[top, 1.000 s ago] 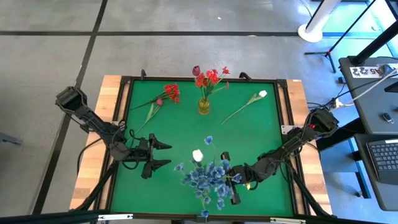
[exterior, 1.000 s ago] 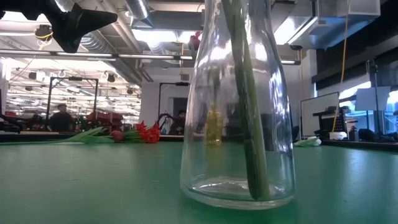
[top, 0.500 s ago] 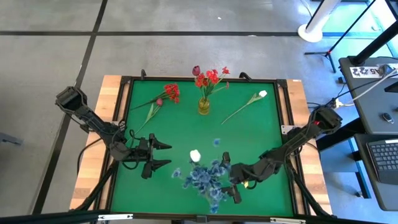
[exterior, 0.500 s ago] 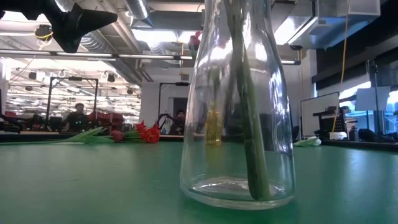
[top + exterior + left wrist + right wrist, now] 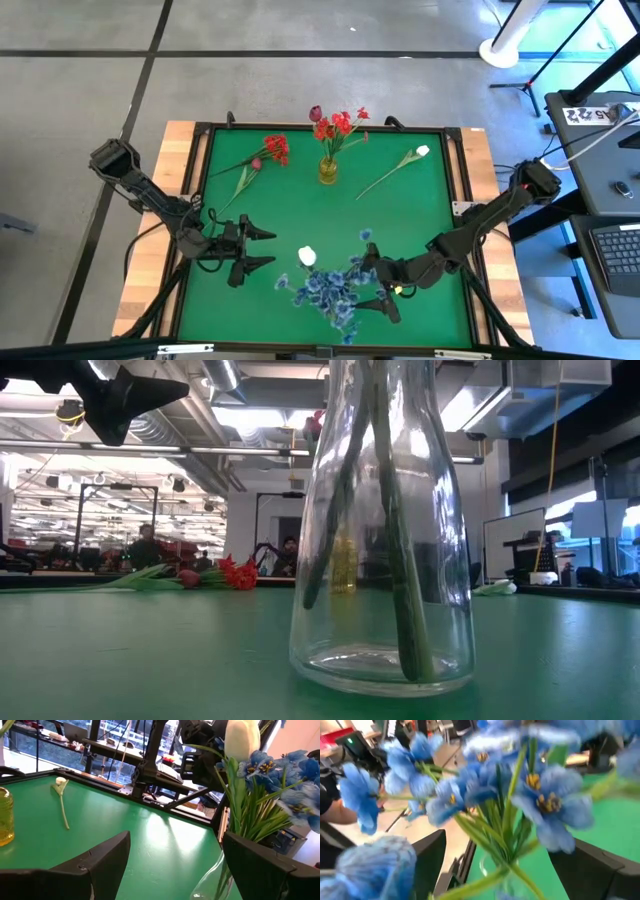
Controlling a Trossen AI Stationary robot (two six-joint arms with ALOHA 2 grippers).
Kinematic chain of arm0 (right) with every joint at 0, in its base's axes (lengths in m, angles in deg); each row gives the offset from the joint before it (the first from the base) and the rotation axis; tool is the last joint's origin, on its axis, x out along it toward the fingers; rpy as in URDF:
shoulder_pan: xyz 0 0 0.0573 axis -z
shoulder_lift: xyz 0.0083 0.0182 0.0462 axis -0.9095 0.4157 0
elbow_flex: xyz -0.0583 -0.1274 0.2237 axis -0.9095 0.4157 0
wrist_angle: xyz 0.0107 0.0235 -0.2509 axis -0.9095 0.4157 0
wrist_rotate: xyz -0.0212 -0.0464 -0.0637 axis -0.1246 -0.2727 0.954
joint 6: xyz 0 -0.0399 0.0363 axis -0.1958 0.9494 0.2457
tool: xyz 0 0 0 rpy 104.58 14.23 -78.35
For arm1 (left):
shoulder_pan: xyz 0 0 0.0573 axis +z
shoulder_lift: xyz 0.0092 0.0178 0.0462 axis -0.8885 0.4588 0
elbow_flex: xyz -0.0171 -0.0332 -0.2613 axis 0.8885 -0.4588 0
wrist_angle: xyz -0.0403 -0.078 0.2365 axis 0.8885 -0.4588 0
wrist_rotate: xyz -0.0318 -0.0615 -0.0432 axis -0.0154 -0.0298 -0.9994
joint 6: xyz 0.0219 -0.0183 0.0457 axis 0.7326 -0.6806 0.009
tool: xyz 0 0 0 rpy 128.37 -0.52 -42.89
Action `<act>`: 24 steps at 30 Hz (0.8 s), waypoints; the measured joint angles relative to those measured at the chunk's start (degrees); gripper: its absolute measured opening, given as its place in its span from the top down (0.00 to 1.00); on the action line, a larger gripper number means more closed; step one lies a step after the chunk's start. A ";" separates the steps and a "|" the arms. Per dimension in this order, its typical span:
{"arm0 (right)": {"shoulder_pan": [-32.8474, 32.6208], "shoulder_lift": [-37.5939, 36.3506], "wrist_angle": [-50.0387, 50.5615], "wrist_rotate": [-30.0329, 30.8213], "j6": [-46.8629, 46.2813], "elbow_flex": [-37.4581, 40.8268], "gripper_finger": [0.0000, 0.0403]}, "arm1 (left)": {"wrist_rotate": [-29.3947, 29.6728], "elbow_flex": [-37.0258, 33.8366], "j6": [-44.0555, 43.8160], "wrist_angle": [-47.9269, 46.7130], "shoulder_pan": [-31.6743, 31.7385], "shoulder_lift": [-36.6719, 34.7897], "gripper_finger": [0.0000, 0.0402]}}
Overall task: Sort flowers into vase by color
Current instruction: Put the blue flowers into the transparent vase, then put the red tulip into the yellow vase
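A clear glass vase [image 5: 380,560] near the table's front edge holds blue flowers [image 5: 330,288] and a white bud [image 5: 307,257]; their green stems [image 5: 400,590] stand in it. My right gripper [image 5: 375,280] is open just right of the blue blooms, and its fingers stand on either side of them without touching [image 5: 510,870]. My left gripper [image 5: 273,248] waits open left of the vase. A small yellow vase [image 5: 328,170] at the far middle holds red flowers [image 5: 340,124] and a maroon bud [image 5: 316,113]. Red flowers [image 5: 274,149] and a white flower [image 5: 400,165] lie flat on the mat.
The green mat [image 5: 300,205] has a raised dark frame [image 5: 460,210] around it. Free mat lies between the two vases. People show in the room beyond the table [image 5: 145,545]. A desk with a keyboard [image 5: 615,250] stands off the table's right side.
My right gripper has opened and let go of the blue flowers, and it has drawn slightly toward the table's right edge. The blue sprays have settled lower and shifted left, and a second stem now slants down inside the glass vase.
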 joint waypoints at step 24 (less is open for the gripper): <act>0.53 -2.69 78.89 7.98 -34.51 -12.57 0.16 | -0.09 0.03 -7.64 -17.83 4.16 -10.43 0.22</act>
